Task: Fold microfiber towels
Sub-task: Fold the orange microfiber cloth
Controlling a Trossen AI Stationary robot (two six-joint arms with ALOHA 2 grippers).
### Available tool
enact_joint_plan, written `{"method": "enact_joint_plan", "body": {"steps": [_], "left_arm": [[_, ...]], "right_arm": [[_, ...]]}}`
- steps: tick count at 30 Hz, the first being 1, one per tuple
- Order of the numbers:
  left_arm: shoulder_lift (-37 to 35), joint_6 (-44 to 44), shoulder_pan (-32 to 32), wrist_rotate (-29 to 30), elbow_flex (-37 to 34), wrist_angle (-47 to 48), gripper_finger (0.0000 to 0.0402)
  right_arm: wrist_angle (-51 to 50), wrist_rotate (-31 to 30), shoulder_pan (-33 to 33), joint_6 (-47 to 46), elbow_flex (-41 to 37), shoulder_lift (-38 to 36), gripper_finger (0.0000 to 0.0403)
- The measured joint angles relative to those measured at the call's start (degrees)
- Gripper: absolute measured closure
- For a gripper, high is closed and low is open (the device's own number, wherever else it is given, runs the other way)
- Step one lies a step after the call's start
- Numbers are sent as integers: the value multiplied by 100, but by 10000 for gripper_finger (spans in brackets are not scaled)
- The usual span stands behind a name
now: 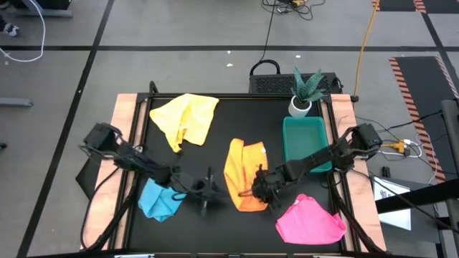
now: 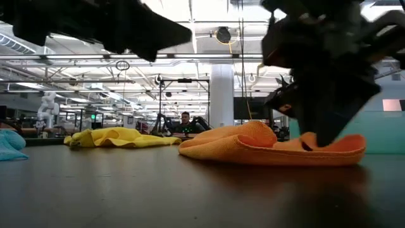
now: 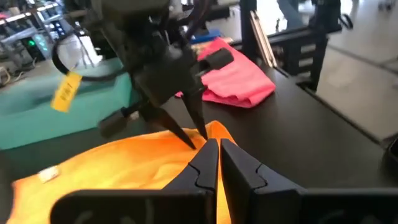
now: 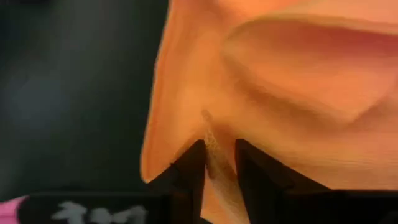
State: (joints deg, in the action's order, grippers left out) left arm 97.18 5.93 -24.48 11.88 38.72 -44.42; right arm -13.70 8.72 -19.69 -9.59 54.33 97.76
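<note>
The green tray (image 1: 304,140) beside a potted plant (image 1: 306,92) appears empty. The right gripper (image 4: 219,160) pinches the orange-yellow towel (image 1: 244,183) on the desk (image 1: 237,122), blocking the low view; the left gripper (image 3: 219,160), shut on nothing, waits alongside.

Robotics lab or industrial workshop hall: open ceiling with steel trusses and strip lights (image 2: 95,60), white pillar (image 2: 221,95), other workstations far back with a seated person (image 2: 185,120). Grey concrete floor (image 1: 179,29) with black tape lines, hazard-striped mat (image 1: 419,93), loose cables, orange cord (image 1: 367,36). Black work table (image 1: 237,122) with wooden edges, small potted plant (image 1: 305,93)
</note>
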Motion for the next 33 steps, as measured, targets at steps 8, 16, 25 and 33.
{"method": "enact_joint_plan", "body": {"steps": [8, 16, 25, 33], "left_arm": [[545, 465, -43, 16, 854, 702, 370], [1199, 1131, -19, -292, 1957, 1765, 250], [1910, 1680, 70, -284, 3002, 3254, 217], [2269, 1805, 247, 88, 3127, 3196, 292]], "right_arm": [[-73, -1074, -679, -384, 0, -122, 396], [-112, -2576, -1696, -1153, 1, -721, 401], [-137, -3335, -2406, -1850, 2, -846, 402], [-119, -3614, -2737, -2241, 2, -846, 402]]}}
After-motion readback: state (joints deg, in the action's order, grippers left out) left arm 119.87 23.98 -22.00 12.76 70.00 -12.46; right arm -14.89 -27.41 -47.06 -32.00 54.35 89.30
